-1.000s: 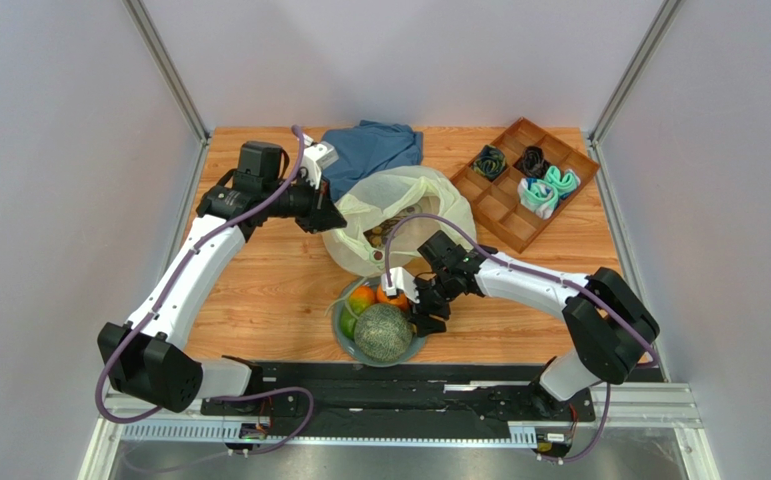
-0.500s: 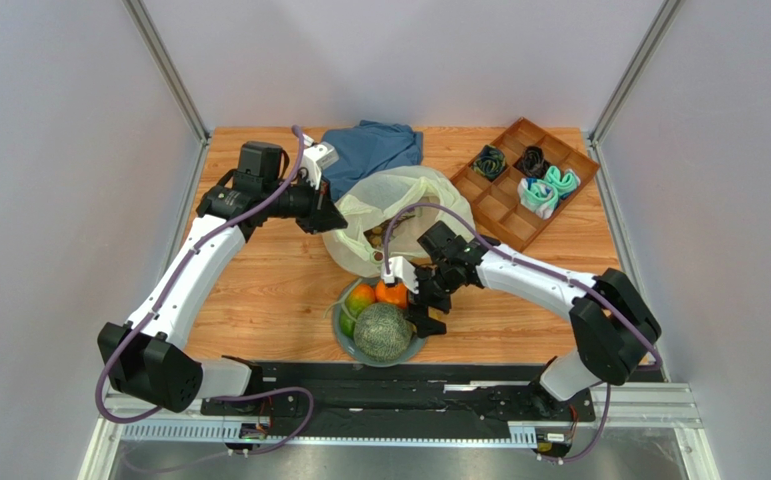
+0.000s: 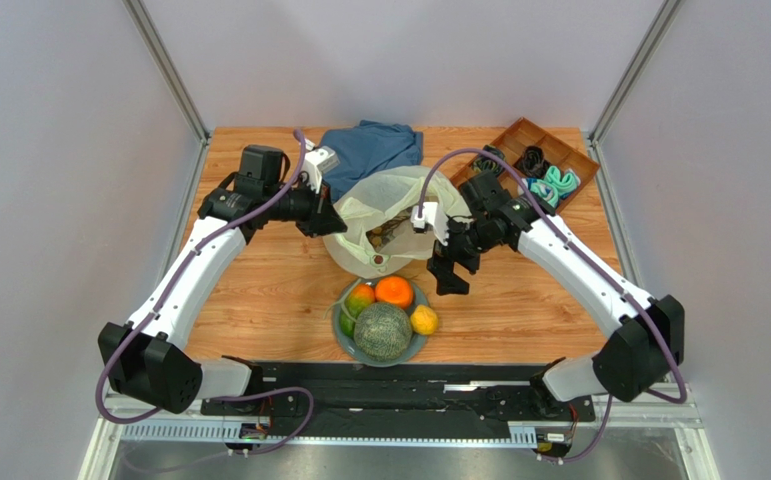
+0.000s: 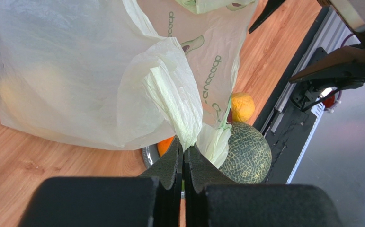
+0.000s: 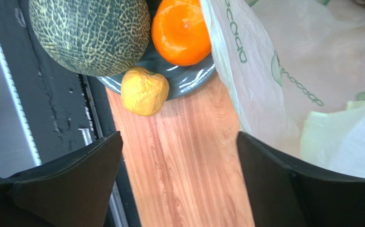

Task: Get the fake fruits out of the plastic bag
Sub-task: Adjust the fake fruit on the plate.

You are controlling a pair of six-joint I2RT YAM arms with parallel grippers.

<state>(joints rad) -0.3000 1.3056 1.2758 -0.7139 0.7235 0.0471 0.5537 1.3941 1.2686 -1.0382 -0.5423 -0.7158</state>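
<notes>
Some fake fruits (image 3: 387, 235) dim, inside plastic bag (image 3: 354, 245)

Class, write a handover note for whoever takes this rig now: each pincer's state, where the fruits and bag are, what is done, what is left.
Left pincer: shut on the plastic bag, at its edge.
Right pincer: open, empty, beside the bag.
Done: melon, orange and green-orange fruit in the grey dish; yellow piece at its rim.
Left: small pieces visible inside the bag.
</notes>
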